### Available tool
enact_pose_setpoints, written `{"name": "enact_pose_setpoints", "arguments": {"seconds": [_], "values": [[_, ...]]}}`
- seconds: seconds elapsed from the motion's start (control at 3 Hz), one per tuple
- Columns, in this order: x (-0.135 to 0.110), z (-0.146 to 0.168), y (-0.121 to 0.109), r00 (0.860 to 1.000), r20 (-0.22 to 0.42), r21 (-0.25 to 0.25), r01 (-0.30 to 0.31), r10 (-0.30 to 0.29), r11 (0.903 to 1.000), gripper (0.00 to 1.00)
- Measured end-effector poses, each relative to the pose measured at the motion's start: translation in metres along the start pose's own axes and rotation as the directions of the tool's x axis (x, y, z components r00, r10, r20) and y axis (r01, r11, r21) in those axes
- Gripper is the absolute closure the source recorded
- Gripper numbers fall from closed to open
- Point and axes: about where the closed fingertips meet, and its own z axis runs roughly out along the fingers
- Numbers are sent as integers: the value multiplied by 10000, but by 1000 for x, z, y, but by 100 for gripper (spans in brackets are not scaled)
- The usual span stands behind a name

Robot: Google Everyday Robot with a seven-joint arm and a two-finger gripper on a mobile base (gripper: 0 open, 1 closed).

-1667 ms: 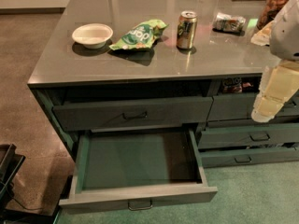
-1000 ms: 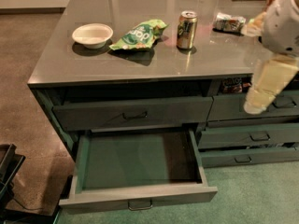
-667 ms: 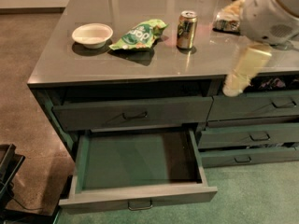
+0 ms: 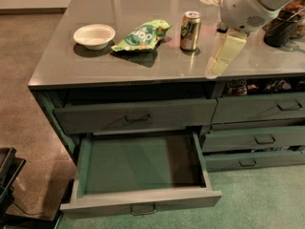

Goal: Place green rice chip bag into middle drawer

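The green rice chip bag [image 4: 141,35] lies flat on the grey countertop [image 4: 119,66], between a white bowl [image 4: 94,35] and a drink can [image 4: 190,30]. The middle drawer [image 4: 143,202] is pulled wide open below the counter's front edge; its green inside is bare and its small dark handle faces me. My gripper [image 4: 217,67], pale yellow under a white arm [image 4: 248,4], hangs over the counter's right part, just right of the can and well right of the bag. It holds nothing that I can see.
The matching wide drawer [image 4: 136,117] above the open one is shut. Narrower drawers [image 4: 259,138] stack at the right, with snack packets [image 4: 257,86] in the open slot above them. A dark container [image 4: 281,30] stands at the counter's far right. Green carpet lies in front.
The arm has swung left and up from the cabinet's right edge to over the countertop, ending next to the can. The bag, bowl, can and drawer have not moved.
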Motion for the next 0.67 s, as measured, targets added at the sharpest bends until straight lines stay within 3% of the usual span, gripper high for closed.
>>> {"name": "enact_pose_setpoints", "arguments": {"seconds": [0.33,0.67], "values": [[-2,7,-1,9997,146,9,207,-207,9998,0],[-12,36,-19,9954,556,214,773,-784,9968,0]]}}
